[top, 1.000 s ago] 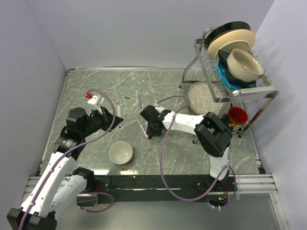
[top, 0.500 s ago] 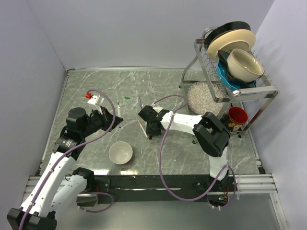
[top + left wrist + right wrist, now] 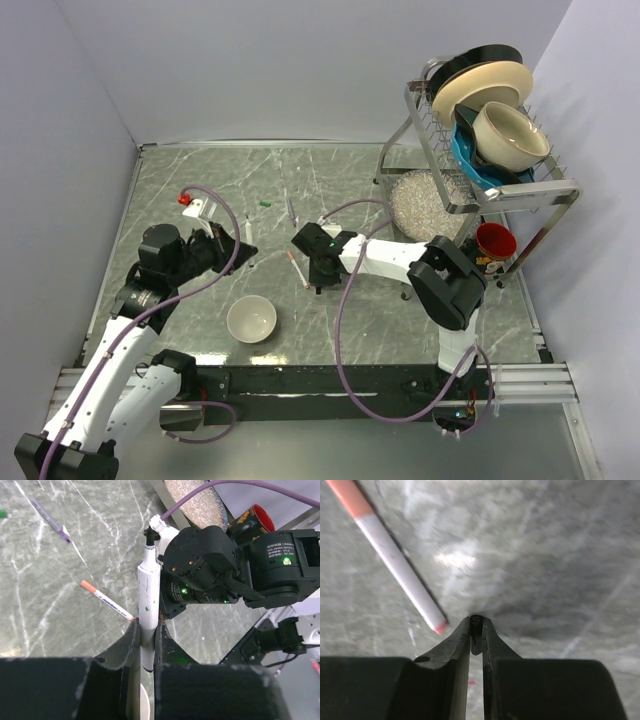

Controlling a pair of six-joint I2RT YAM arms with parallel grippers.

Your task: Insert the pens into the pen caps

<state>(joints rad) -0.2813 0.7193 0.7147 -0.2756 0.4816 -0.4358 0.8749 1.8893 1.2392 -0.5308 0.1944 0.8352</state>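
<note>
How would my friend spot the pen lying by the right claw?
Find the white bowl on the table. Behind it, beside the right claw, lies a thin white pen. Only it has an orange end; the farther pen ends purple.

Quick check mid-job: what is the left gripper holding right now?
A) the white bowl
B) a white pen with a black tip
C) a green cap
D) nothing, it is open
B: in the left wrist view the left gripper is shut on a white pen, which stands up between its fingers with the black tip on top.
</note>
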